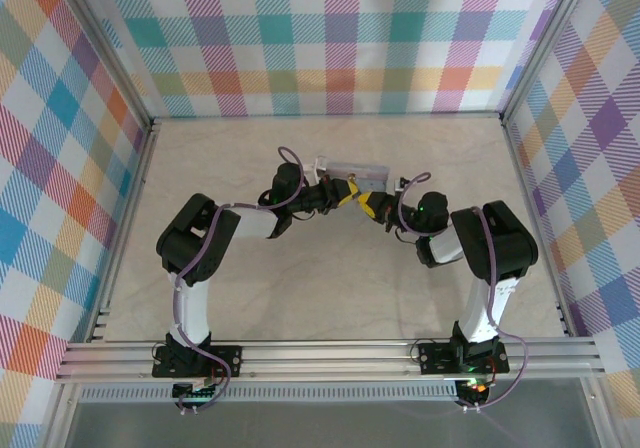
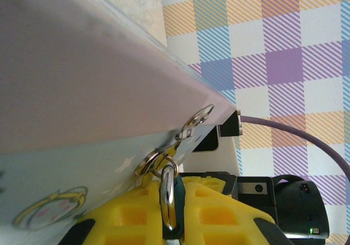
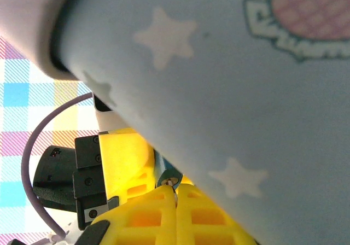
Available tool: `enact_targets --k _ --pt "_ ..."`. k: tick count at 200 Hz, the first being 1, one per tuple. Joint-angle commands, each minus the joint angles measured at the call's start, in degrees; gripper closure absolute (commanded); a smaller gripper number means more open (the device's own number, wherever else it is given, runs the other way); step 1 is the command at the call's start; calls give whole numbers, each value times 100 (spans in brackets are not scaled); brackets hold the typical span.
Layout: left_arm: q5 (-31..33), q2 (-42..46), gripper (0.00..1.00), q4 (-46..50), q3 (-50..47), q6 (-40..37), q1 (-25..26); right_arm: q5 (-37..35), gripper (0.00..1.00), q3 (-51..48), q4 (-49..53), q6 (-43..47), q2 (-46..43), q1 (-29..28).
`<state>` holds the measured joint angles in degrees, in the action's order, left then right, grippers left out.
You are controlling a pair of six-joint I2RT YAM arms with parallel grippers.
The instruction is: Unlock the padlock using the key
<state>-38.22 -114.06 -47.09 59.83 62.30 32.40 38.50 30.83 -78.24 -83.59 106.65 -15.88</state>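
Observation:
The dark teal padlock (image 2: pixel 179 198) hangs by its silver shackle from the metal hasp ring (image 2: pixel 149 163) on the pale blue cartoon-printed box (image 2: pixel 71 168). My left gripper (image 2: pixel 174 215) is shut on the padlock, one yellow finger on each side of its body. In the right wrist view the padlock's keyhole end (image 3: pixel 166 174) faces my right gripper (image 3: pixel 176 194). That gripper is shut on the key (image 3: pixel 175 188), a thin metal sliver whose tip sits at the keyhole. From above, both grippers (image 1: pixel 342 196) (image 1: pixel 370 205) meet in front of the box (image 1: pixel 360 175).
The box stands mid-table toward the back, close above both grippers. Checked fabric walls enclose the table (image 1: pixel 300 298) on three sides. A purple cable (image 3: pixel 30 163) loops off the left arm's wrist beside the fingers.

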Motion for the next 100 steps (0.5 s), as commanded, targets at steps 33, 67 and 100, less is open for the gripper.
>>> enact_targets --k 33,67,100 --pt "-1685 75 100 -276 69 -170 668 -374 100 799 387 -46 111 -89" --pt "-1820 117 100 32 59 -373 741 -316 98 916 595 34 52 -146" --pt "-1327 247 100 545 -111 -754 548 -291 88 629 803 283 -21 -116"
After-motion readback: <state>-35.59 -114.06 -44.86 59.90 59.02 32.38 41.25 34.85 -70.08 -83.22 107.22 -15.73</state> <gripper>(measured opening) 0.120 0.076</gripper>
